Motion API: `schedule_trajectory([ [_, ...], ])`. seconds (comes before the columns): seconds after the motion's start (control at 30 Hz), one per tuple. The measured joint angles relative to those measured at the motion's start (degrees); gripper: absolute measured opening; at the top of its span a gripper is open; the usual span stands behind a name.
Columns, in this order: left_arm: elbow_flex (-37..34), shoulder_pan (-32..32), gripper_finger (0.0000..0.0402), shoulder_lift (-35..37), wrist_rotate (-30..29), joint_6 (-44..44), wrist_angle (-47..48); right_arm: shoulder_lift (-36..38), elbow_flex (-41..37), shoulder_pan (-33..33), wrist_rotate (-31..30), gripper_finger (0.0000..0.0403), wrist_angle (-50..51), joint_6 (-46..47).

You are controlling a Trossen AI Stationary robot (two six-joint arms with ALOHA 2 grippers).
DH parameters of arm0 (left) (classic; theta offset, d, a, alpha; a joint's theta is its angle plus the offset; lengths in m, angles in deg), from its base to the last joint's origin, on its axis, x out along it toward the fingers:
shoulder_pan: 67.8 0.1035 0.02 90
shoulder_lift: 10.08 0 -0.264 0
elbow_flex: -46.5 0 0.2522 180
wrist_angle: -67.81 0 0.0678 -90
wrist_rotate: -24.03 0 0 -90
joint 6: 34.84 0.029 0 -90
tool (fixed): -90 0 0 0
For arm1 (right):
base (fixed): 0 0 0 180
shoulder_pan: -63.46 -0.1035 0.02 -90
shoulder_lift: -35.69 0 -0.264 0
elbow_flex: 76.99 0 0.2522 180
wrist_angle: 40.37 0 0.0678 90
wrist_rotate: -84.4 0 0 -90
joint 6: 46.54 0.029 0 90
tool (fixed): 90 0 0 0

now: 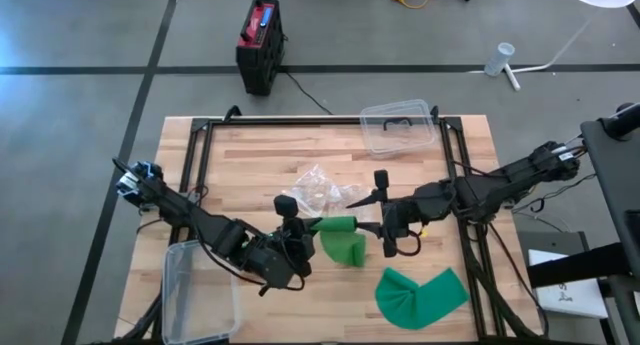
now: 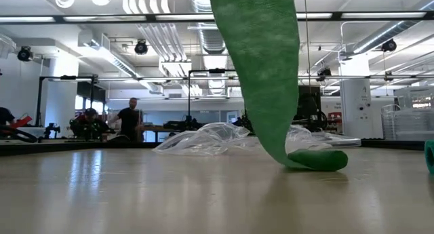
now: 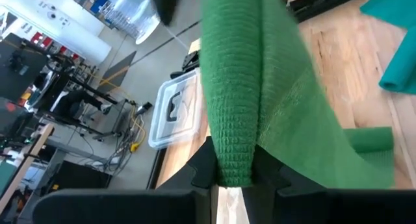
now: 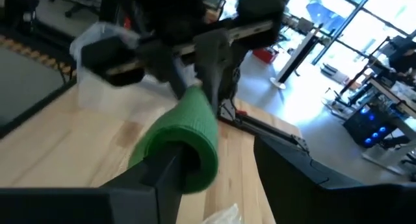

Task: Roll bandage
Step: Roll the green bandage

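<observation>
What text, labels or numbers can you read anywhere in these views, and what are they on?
No legible text in any view.
Red and black box on the floor beyond the table: a blue patch on top, too small to read.
Green bandage, clear lidded containers and plastic wrapper: no print visible.
Background room gear: too blurred to read.

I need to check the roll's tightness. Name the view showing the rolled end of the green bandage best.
The right wrist view: the rolled end faces the camera. The left wrist view shows it side-on, the high view small; the low view shows only the hanging strip.
</observation>
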Motion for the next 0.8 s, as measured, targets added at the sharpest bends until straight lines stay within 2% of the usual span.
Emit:
schedule_trajectory([
  [0.17,-0.02,0.63,0.0040,0.00,1.47,-2.07,0.02,-1.13,-0.03,-0.02,0.15,0.0122,0.56,-4.50],
  [0.37,-0.09,1.42,0.0072,0.07,8.09,-7.21,-0.33,-1.91,-0.03,-0.15,-0.06,0.0016,1.78,-11.07],
  [0.53,0.01,2.60,0.0132,0.79,15.23,-16.34,1.94,-1.91,-0.10,-1.00,-1.36,0.0013,2.08,-20.64],
  [0.63,0.07,2.62,0.0171,1.83,19.38,-18.13,6.00,-1.91,-0.12,-2.72,-5.12,0.0006,2.26,-31.86],
  [0.73,0.05,2.46,0.0199,3.26,20.79,-20.72,10.23,-1.84,-0.12,-5.18,-9.57,0.0008,1.99,-44.73],
  [0.8,-0.39,2.47,0.0210,4.37,20.87,-22.07,11.26,-1.84,0.03,-6.76,-12.96,0.0008,1.68,-47.58],
])
